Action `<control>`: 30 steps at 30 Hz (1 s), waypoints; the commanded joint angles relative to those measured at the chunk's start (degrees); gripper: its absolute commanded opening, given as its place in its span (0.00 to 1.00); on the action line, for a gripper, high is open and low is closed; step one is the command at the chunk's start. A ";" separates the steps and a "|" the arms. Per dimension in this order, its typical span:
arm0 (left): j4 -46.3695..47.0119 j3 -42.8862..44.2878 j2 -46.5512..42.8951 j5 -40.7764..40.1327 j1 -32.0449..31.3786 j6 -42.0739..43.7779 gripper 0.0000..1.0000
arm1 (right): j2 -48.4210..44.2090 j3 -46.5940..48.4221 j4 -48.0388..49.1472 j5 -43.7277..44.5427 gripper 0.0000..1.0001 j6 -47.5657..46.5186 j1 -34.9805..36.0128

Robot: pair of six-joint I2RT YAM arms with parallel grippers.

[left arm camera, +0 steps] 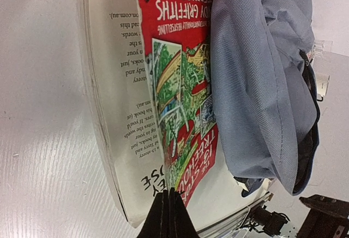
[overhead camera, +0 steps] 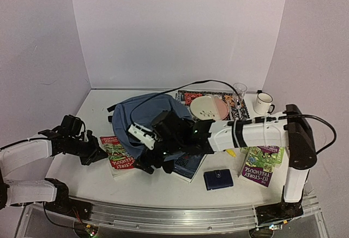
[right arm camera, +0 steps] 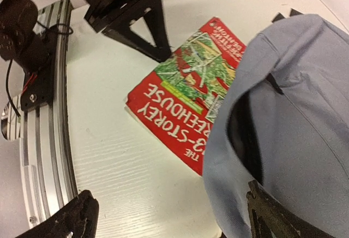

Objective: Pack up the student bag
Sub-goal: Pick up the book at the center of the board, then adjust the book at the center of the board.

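1. Left gripper (left arm camera: pixel 169 195) is pinched fully together on the lifted cover edge of the red book (left arm camera: pixel 182 112). The right gripper (right arm camera: pixel 170 193) gapes wide and holds nothing, straddling the near lip of the student bag (right arm camera: pixel 294 101).
2. The top view shows the student bag mid-table. A navy wallet (overhead camera: pixel 218 179) lies at its 5 o'clock, and a plate (overhead camera: pixel 210 107) and a mug (overhead camera: pixel 263 103) sit toward 2 o'clock.
3. Only the left wrist view shows a printed page under that cover, and the bag overlapping the cover.
4. The red book reads "3-STOREY", "REEHOUSE", "GRIFFITHS" and "DENTON". A purple book (overhead camera: pixel 257 171) reads "117-STOREY TREEHOUSE".
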 commanded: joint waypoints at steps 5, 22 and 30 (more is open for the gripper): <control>-0.85 1.95 -0.34 1.26 -0.10 0.04 0.00 | 10.43 9.42 1.43 7.71 0.94 -13.42 4.53; -1.29 1.68 2.90 -9.03 -0.12 1.97 0.58 | 10.93 4.88 2.75 7.95 0.90 -7.76 5.96; 0.20 9.09 17.75 -13.27 -0.23 10.04 0.69 | 8.04 -1.95 2.02 3.57 0.87 -1.86 5.29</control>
